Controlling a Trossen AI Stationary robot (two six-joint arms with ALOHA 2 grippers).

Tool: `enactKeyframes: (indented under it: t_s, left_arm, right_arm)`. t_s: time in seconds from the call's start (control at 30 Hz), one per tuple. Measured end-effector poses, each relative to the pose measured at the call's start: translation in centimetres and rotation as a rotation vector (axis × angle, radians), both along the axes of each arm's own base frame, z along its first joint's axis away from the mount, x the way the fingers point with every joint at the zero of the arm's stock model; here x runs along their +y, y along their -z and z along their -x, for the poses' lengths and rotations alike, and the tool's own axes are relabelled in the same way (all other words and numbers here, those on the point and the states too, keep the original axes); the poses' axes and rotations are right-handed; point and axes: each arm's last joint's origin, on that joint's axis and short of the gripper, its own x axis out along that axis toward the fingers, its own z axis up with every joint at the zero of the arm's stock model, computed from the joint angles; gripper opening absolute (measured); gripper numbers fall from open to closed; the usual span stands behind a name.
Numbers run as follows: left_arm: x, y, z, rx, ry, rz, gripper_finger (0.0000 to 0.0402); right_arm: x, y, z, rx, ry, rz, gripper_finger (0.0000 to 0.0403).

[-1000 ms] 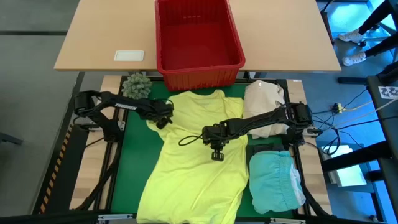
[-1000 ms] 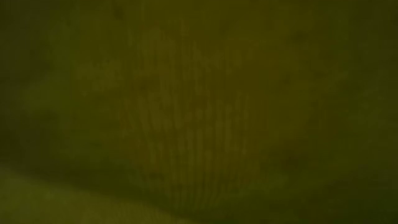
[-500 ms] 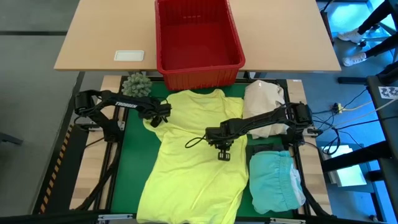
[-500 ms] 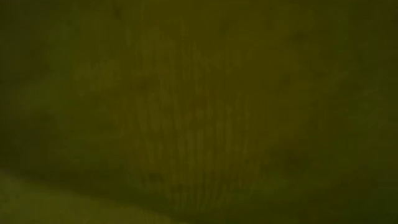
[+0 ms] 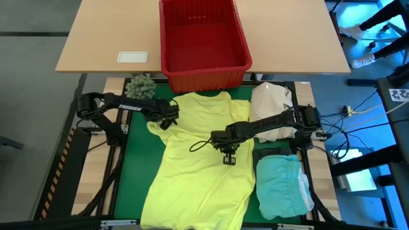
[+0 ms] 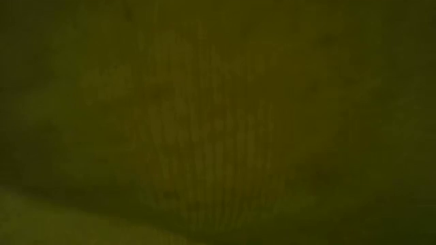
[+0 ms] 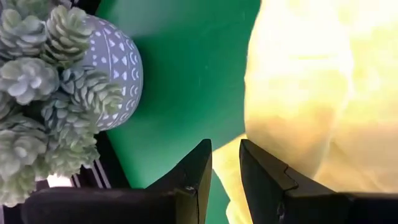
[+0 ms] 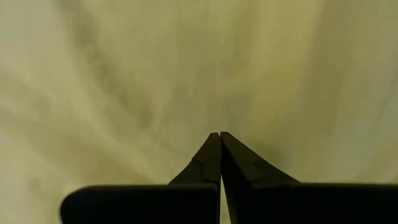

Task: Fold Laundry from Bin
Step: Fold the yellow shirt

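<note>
High view: bright yellow cloth T-shirt (image 5: 195, 163) lies spread flat on the green table mat (image 5: 137, 166), collar toward the far side, hem toward the near edge; bright red slotted plastic crate (image 5: 203, 41) stands beyond the collar on the tan wooden tabletop (image 5: 102, 38), nothing visible inside it; left gripper (image 5: 167, 120) sits at the shirt's left sleeve; right gripper (image 5: 228, 155) rests over the middle of the shirt's chest; folded light turquoise-blue garment (image 5: 281, 185) lies at the near right, cream-white cloth bundle (image 5: 271, 105) beyond it under the right arm; small green spiky plant ball (image 5: 140, 86) at the mat's far left corner; small white card (image 5: 133, 57) on the tabletop left of the crate.

Low view: only a dim olive blur; nothing can be told.

Left wrist view: fingers (image 7: 261, 177) stand narrowly apart with the yellow sleeve edge in the gap; whether they grip it I cannot tell; the plant sits in a grey patterned pot (image 7: 121, 71).

Right wrist view: fingers (image 8: 239, 165) pressed fully together, tips meeting above yellow cloth; nothing between them.
</note>
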Motion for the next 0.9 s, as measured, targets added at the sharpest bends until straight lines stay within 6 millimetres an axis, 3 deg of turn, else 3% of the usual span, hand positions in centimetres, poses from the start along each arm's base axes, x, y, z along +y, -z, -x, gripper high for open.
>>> enactKeyframes:
  t_s: [0.47, 0.7, 0.9]
  left_arm:
    - [0.4, 1.1, 1.5, 0.031, -0.054, 0.071, 0.0077]
    - [1.4, 1.3, 2.3, 0.064, -0.092, -0.003, 0.0067]
    - [1.5, 1.3, 2.2, 0.063, -0.071, 0.02, 0.005]
  right_arm:
    - [0.0, 0.0, -0.1, -0.009, -0.002, 0.0, 0.0003]
    - [0.0, 0.0, -0.1, -0.006, -0.003, -0.002, 0.0003]
    - [0.1, 0.1, 0.8, 0.081, -0.009, -0.044, 0.0003]
